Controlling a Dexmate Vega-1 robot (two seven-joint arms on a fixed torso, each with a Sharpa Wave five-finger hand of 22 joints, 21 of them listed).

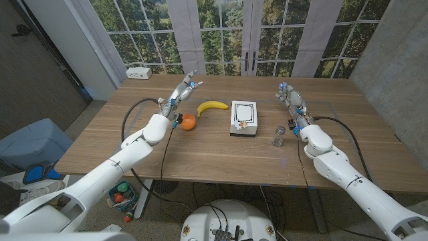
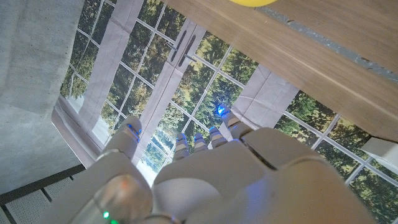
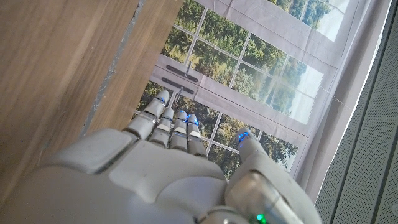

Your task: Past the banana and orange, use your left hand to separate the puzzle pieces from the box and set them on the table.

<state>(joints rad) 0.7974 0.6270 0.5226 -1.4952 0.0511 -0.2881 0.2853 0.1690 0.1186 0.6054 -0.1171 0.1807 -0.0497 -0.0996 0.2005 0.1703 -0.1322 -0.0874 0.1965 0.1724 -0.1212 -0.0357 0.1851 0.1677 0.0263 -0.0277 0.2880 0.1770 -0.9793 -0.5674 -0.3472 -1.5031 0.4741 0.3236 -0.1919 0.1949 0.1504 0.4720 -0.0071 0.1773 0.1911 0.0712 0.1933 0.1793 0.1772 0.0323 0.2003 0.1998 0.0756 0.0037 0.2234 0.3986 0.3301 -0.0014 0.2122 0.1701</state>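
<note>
Box (image 1: 244, 118) lies right of the raised left robot hand (image 1: 182, 90).

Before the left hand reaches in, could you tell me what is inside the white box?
The white box lies closed past the banana; its black-framed lid hides the inside, so no puzzle pieces can be seen inside.
</note>
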